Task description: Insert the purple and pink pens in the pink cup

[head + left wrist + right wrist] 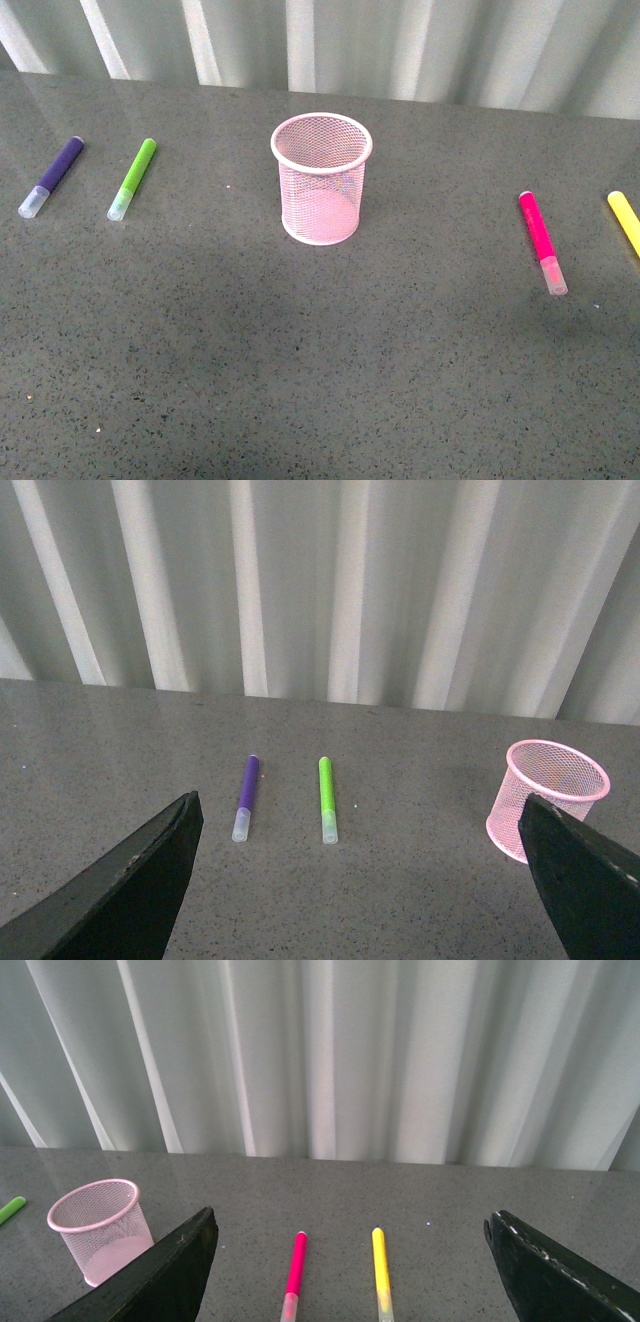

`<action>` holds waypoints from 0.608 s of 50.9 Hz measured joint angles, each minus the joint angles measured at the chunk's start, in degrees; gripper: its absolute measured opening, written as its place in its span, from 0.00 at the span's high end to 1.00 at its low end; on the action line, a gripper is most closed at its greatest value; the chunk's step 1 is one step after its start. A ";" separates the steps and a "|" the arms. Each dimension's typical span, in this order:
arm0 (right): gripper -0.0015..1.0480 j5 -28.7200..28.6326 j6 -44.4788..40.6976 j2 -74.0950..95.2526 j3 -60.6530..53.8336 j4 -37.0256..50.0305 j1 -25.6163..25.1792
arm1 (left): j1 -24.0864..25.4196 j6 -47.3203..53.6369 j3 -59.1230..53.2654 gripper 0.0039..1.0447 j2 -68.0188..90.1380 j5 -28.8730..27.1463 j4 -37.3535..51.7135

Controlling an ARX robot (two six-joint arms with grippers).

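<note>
The pink cup [321,178] stands upright and empty mid-table, also seen as the mesh cup [548,798] and the cup [102,1229] in the wrist views. The purple pen [52,176] lies flat at the far left; it is the purple pen [245,796] ahead of my open left gripper [358,820]. The pink pen [541,241] lies flat at the right, the pink pen [294,1274] ahead of my open right gripper [350,1231]. Neither gripper shows in the front view, and both hold nothing.
A lime green marker [133,178] lies beside the purple pen, the green marker [326,798]. A yellow marker [625,220] lies at the right edge, the yellow marker [382,1273] beside the pink pen. A white curtain [400,40] backs the grey table [320,370].
</note>
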 joint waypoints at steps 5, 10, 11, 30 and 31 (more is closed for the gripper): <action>0.07 0.02 0.00 0.00 0.00 0.00 0.00 | 0.00 0.00 0.00 0.06 0.00 0.00 0.00; 0.07 0.00 -0.02 0.00 0.00 0.00 0.00 | -2.08 -5.11 0.87 0.06 2.08 -6.51 -4.39; 0.07 0.02 0.00 0.00 0.00 0.00 0.00 | -2.45 -7.06 1.01 0.06 2.99 -8.37 -5.22; 0.07 0.02 0.00 0.00 0.00 0.00 0.00 | 2.99 -15.06 9.33 0.06 31.89 0.85 14.60; 0.07 0.02 -0.02 0.00 0.00 0.00 0.00 | 3.21 -14.67 10.78 0.06 34.73 2.08 15.28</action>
